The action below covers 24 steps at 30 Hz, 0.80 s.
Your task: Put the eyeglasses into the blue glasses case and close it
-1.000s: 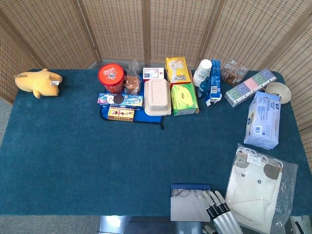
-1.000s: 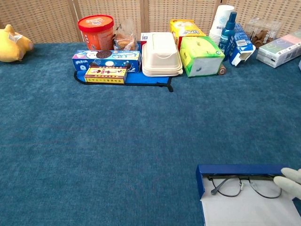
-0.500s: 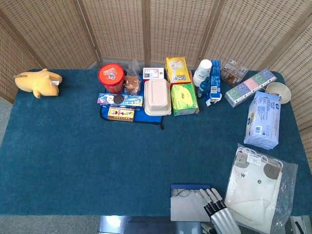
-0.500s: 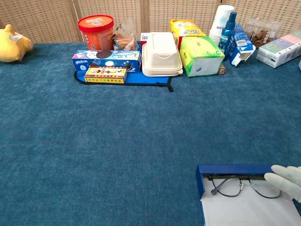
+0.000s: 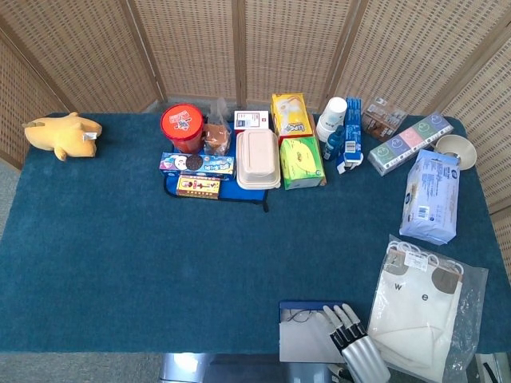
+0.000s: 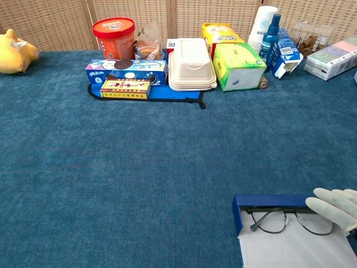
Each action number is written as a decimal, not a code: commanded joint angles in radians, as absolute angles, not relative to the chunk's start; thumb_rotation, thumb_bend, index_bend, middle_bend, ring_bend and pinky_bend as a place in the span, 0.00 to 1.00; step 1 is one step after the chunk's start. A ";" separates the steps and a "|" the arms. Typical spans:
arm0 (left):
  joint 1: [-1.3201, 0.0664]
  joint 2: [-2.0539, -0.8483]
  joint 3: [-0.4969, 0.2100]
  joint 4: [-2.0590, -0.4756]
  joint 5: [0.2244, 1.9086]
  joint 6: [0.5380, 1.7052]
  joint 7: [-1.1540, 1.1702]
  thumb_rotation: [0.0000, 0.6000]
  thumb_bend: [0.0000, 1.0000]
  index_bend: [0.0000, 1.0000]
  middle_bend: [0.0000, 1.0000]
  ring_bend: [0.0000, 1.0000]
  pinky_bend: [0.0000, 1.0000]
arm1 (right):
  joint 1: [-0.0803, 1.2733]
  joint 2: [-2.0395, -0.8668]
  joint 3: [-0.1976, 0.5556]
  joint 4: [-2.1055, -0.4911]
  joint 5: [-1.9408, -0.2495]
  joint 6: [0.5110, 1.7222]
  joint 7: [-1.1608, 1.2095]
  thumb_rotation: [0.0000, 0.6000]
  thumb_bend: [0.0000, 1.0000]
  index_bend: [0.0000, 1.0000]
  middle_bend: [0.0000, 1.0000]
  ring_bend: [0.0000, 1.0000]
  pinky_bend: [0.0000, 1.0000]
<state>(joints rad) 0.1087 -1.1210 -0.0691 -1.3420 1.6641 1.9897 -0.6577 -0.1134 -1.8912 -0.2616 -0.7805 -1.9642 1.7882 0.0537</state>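
The blue glasses case lies open at the table's front edge, its pale lining facing up. The eyeglasses rest inside it along the far wall, thin dark frame, lenses flat. My right hand, in a white glove, reaches over the case's right end with its fingers stretched out and slightly apart, lying by the far blue rim and above the glasses' right lens; it holds nothing. In the head view the case, the glasses and that hand sit at the bottom centre-right. My left hand does not show in either view.
A white cloth bag in clear plastic lies just right of the case. A pack of wipes and a bowl are further back right. Snack boxes, a red tub and a white lunch box line the back; a yellow plush lies far left.
My right hand has slid leftward over the case's right end, now covering more of the far rim and the right lens. The case and glasses have not moved.
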 commanded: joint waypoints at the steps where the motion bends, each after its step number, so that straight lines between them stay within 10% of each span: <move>1: 0.108 -1.124 -0.070 -1.338 1.664 1.989 -0.658 1.00 0.13 0.12 0.17 0.04 0.00 | -0.112 -1.891 -0.262 -0.789 -1.971 1.805 0.048 1.00 0.12 0.00 0.00 0.00 0.09; 15: 0.112 -1.147 -0.072 -1.288 1.635 1.969 -0.685 1.00 0.13 0.12 0.17 0.04 0.00 | -0.075 -1.858 -0.255 -0.906 -1.988 1.799 -0.006 1.00 0.11 0.00 0.04 0.02 0.13; 24: 0.111 -1.163 -0.074 -1.254 1.622 1.953 -0.699 1.00 0.13 0.12 0.17 0.04 0.00 | -0.050 -1.825 -0.240 -0.987 -1.984 1.775 -0.048 1.00 0.16 0.26 0.16 0.14 0.17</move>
<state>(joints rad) 0.1119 -1.1615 -0.0732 -1.2560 1.6235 1.9546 -0.6976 -0.0530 -1.8298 -0.2426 -0.9802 -1.9846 1.7772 -0.0425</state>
